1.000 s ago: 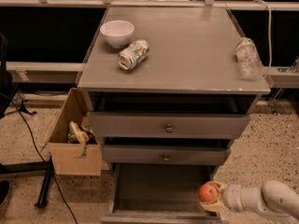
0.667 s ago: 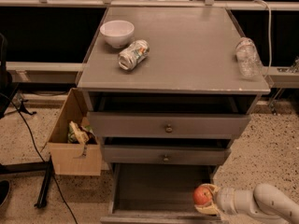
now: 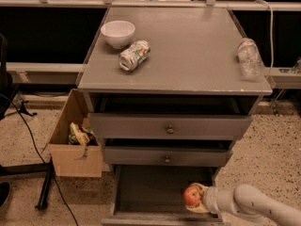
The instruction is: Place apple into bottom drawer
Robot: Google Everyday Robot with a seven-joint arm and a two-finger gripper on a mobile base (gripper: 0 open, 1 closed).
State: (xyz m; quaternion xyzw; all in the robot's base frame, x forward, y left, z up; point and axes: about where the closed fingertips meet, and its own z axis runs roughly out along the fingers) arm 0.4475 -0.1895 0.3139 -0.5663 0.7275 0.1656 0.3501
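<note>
In the camera view, the gripper [image 3: 194,199] reaches in from the lower right, its jaws clenched around the apple [image 3: 191,195] at the right side of the open bottom drawer [image 3: 150,187]. On the bench top [image 3: 188,46], a white bowl [image 3: 118,33] and a crushed can [image 3: 134,55] sit near the back-left corner, and a plastic bottle [image 3: 249,58] lies by the right edge.

desk [image 3: 188,51] looks like matt grey painted wood, with little metal knobs [image 3: 170,129]. bottom drawer [image 3: 155,187] is darker matt inside. gripper [image 3: 194,197] sits at its front right, pale smooth plastic-looking jaws clamped on the glossy apple [image 3: 192,195]. bowl [image 3: 118,33] glossy white, can [image 3: 134,55] crumpled shiny metal, bottle [image 3: 249,58] clear plastic, box [image 3: 70,159] plain cardboard, floor [image 3: 273,149] speckled stone
</note>
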